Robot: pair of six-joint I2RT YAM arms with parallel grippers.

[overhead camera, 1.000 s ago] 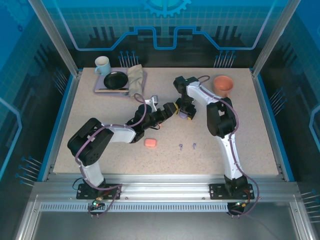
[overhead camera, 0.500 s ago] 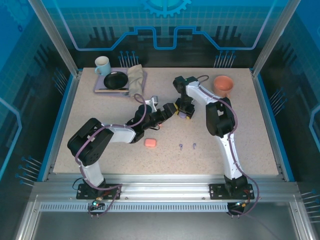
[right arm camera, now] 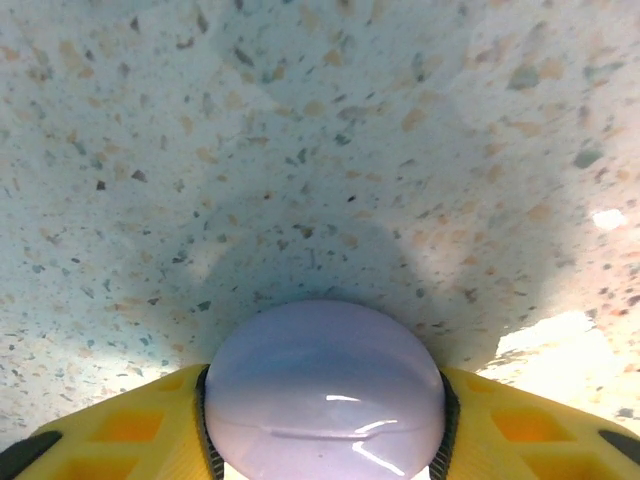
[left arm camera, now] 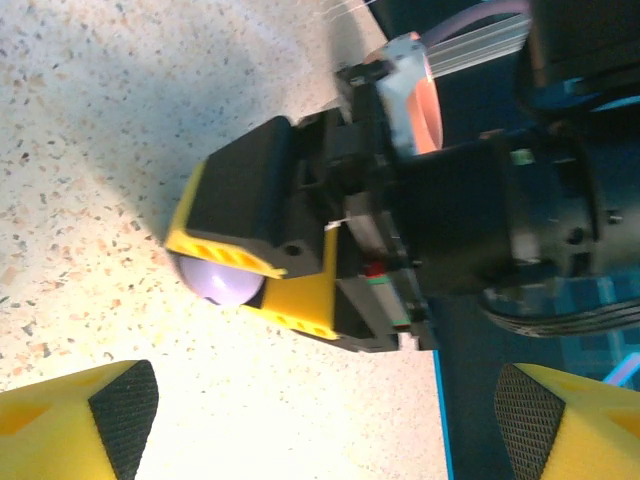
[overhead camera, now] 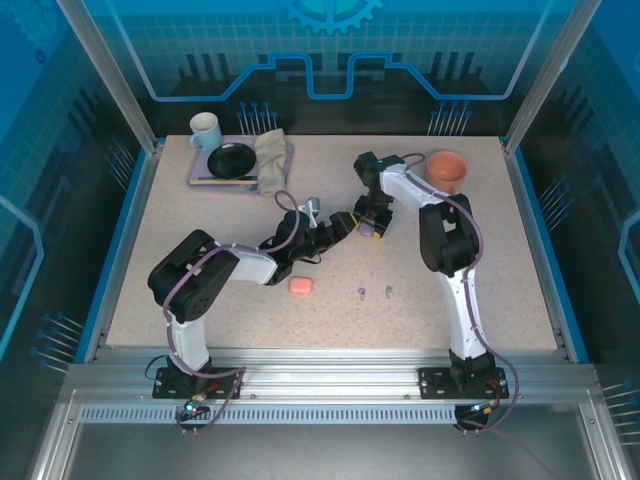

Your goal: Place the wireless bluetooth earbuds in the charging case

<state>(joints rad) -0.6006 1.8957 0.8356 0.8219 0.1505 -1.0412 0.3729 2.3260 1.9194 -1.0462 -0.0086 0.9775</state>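
A lilac charging case (right arm camera: 325, 390), lid closed, rests on the speckled table with my right gripper (right arm camera: 325, 425) shut on it, a yellow finger (right arm camera: 130, 430) against each side. From above, that gripper (overhead camera: 372, 227) and case (overhead camera: 369, 232) sit mid-table. The left wrist view has the case (left arm camera: 222, 283) between the right arm's yellow fingers (left arm camera: 300, 297). My left gripper (overhead camera: 340, 222) stands open just left of it, holding nothing; its own gripper (left arm camera: 330, 420) spans bare table. Two lilac earbuds (overhead camera: 361, 292) (overhead camera: 388, 291) lie apart toward the near edge.
A salmon-pink closed case (overhead camera: 300, 285) lies near the left forearm. At the back left a lilac tray (overhead camera: 203, 177) holds a black plate (overhead camera: 232, 160) and a folded cloth (overhead camera: 271, 160), with a mug (overhead camera: 205, 130) beside it. An orange bowl (overhead camera: 446, 168) stands at the back right.
The right gripper's fingers have closed in onto the lilac case. The left arm has shifted a little to the right, its gripper still open.
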